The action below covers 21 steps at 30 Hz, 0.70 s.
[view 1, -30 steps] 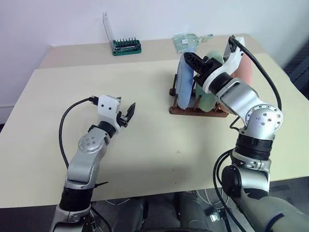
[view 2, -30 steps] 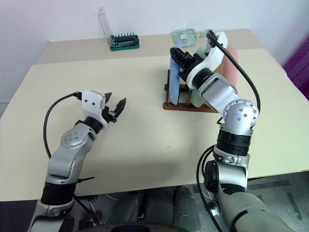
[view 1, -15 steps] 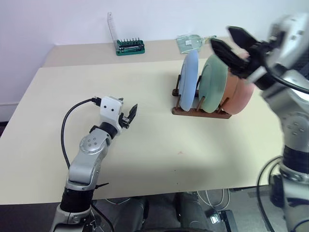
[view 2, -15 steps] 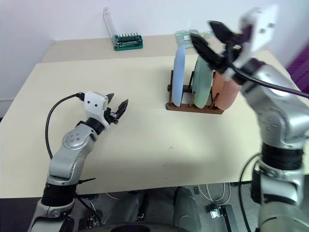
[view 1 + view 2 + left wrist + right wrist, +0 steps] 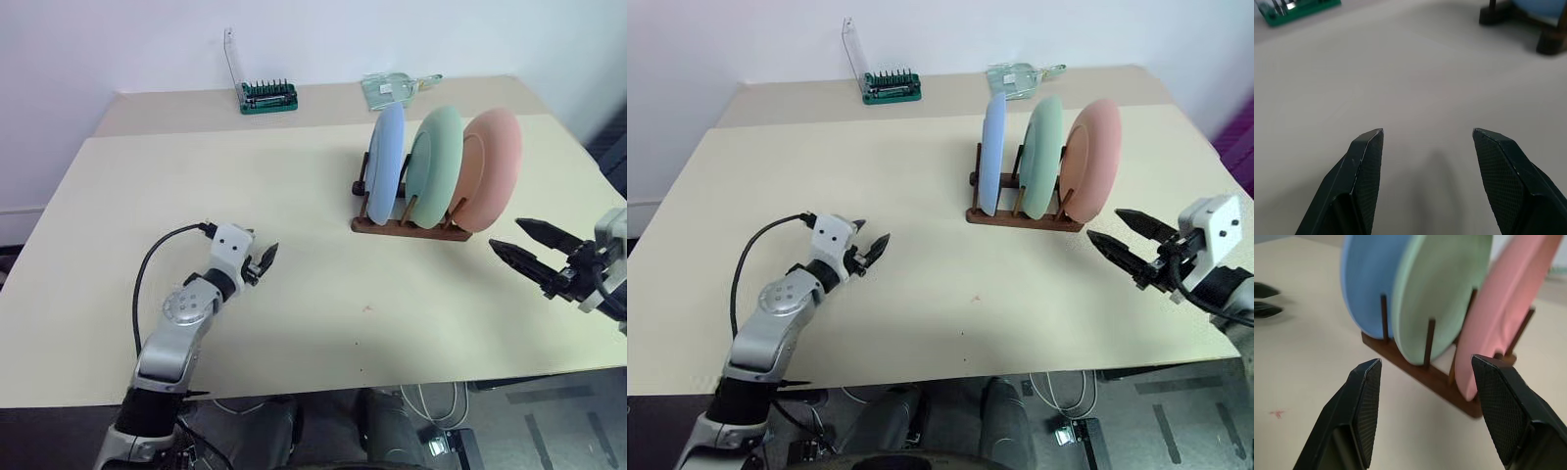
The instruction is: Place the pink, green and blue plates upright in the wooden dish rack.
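The blue plate (image 5: 386, 162), the green plate (image 5: 435, 166) and the pink plate (image 5: 489, 169) stand upright side by side in the dark wooden dish rack (image 5: 404, 227) on the right half of the table. My right gripper (image 5: 521, 239) hangs open and empty to the right of the rack, pointing back toward it. In the right wrist view its fingers (image 5: 1362, 406) frame the three plates and the rack's pegs (image 5: 1428, 344). Low over the table's left front, my left gripper (image 5: 265, 259) is open with nothing between its fingers (image 5: 1365, 159).
A green screwdriver-bit holder (image 5: 268, 96) with a clear lid stands at the table's far edge. A clear plastic packet (image 5: 395, 86) lies behind the rack. The table's right edge (image 5: 578, 147) runs close to my right arm.
My right gripper has drawn away from the plates, swinging right and down toward the front, and rolled over. The left gripper has sunk a little toward the table. The view has shifted slightly.
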Each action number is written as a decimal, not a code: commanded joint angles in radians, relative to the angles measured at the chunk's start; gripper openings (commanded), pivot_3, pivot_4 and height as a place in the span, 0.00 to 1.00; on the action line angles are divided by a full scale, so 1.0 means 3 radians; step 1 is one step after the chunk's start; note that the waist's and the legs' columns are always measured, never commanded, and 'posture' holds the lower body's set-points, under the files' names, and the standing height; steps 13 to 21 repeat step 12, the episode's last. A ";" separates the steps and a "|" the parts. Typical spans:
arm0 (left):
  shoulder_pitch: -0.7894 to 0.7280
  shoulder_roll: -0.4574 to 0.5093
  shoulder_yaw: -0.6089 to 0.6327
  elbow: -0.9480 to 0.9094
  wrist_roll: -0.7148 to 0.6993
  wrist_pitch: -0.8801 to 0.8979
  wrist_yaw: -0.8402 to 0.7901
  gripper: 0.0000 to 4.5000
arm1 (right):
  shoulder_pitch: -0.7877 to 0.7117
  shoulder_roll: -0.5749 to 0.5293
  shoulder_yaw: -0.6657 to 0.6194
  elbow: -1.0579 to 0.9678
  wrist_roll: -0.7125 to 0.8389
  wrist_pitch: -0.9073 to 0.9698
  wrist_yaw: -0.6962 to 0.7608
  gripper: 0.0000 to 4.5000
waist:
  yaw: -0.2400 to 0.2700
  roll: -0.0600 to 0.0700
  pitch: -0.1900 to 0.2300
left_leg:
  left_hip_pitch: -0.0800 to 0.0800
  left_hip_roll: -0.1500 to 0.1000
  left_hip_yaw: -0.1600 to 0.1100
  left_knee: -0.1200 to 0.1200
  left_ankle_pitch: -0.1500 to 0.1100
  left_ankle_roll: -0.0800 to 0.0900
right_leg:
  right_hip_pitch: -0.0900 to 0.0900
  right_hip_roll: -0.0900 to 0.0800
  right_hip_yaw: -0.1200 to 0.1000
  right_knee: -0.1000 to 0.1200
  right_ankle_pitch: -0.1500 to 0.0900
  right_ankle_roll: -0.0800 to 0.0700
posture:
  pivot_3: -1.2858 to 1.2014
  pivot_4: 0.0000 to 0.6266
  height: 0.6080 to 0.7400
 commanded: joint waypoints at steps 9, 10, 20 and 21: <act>0.0132 0.0135 0.0255 -0.0081 0.0008 -0.0038 -0.0015 0.66 | -0.0363 0.0083 0.0426 0.0519 -0.0526 -0.0506 -0.0056 0.65 | 0.0004 0.0000 0.0000 | 0.0000 -0.0001 -0.0001 0.0001 0.0001 -0.0002 | 0.0000 0.0000 0.0000 0.0001 0.0000 0.0000 | 0.52 0.24 0.99; 0.0138 0.0137 0.0252 -0.0070 0.0027 -0.0052 -0.0004 0.66 | -0.0400 0.0097 0.0460 0.0553 -0.0548 -0.0532 -0.0059 0.65 | 0.0003 0.0000 0.0000 | 0.0000 -0.0001 -0.0002 0.0001 0.0001 -0.0002 | 0.0000 0.0000 0.0000 0.0001 0.0000 0.0000 | 0.52 0.24 0.99; 0.0149 0.0119 0.0273 -0.0103 0.0040 -0.0041 0.0045 0.66 | -0.0477 0.0116 0.0512 0.0597 -0.0551 -0.0541 -0.0059 0.65 | 0.0002 0.0000 0.0000 | 0.0000 -0.0001 -0.0002 0.0000 0.0002 -0.0003 | 0.0000 0.0000 0.0000 0.0001 0.0000 0.0000 | 0.52 0.24 0.99; 0.0149 0.0119 0.0273 -0.0103 0.0040 -0.0041 0.0045 0.66 | -0.0477 0.0116 0.0512 0.0597 -0.0551 -0.0541 -0.0059 0.65 | 0.0002 0.0000 0.0000 | 0.0000 -0.0001 -0.0002 0.0000 0.0002 -0.0003 | 0.0000 0.0000 0.0000 0.0001 0.0000 0.0000 | 0.52 0.24 0.99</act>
